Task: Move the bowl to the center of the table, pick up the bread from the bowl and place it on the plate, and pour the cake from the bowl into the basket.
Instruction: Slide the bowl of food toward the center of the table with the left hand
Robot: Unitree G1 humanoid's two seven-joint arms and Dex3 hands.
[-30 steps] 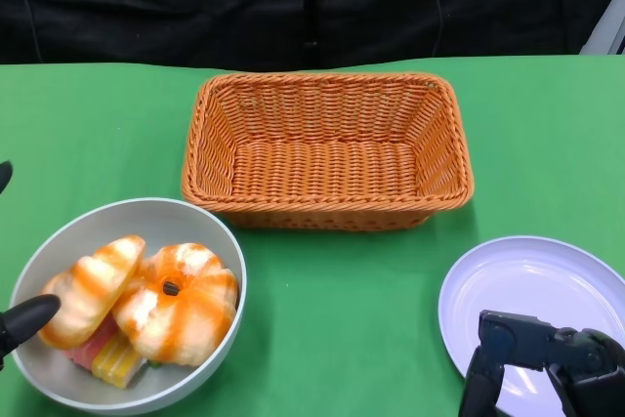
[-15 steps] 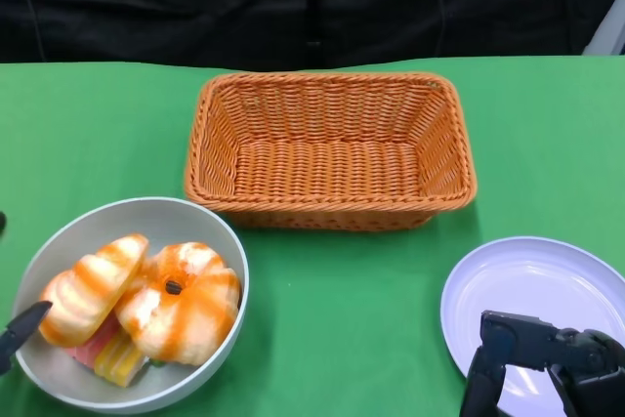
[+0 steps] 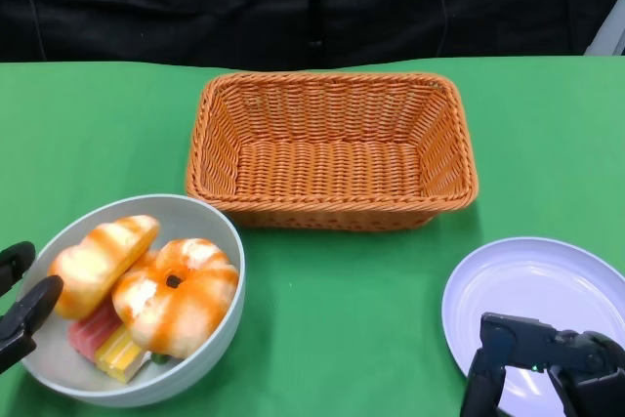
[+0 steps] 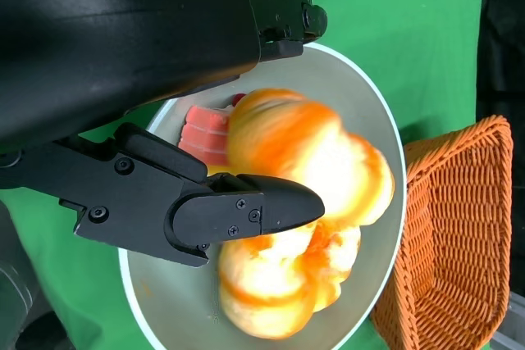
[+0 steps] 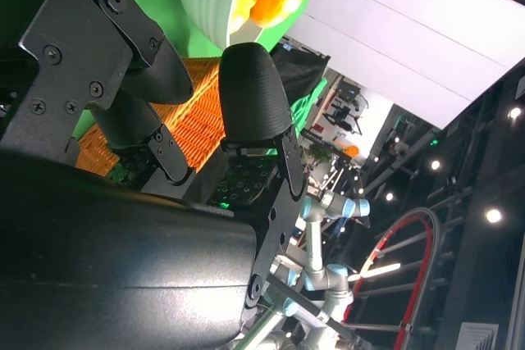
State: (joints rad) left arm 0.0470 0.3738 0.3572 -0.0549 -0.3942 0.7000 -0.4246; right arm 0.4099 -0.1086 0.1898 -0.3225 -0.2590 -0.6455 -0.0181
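- The left hand (image 3: 21,312) sits at the rim of the grey bowl (image 3: 210,344); from the left wrist view one finger lies over the rim inside and another outside, so I judge it grips the bowl's edge.
- Inside the bowl, just beyond those fingers, lie two orange-glazed breads (image 3: 176,295) on top of a pink and yellow slice of cake (image 3: 107,344).
- The bowl stands off toward the left hand's side, not at the table's middle, so the first step looks to be in hand.
- The woven basket (image 3: 330,148) stands beyond the bowl.
- The right hand (image 3: 547,363) rests at the near rim of the white plate (image 3: 532,285), holding nothing, its fingers apart.
- Next, I reckon, the left hand must draw the bowl toward the right hand, keeping it level.
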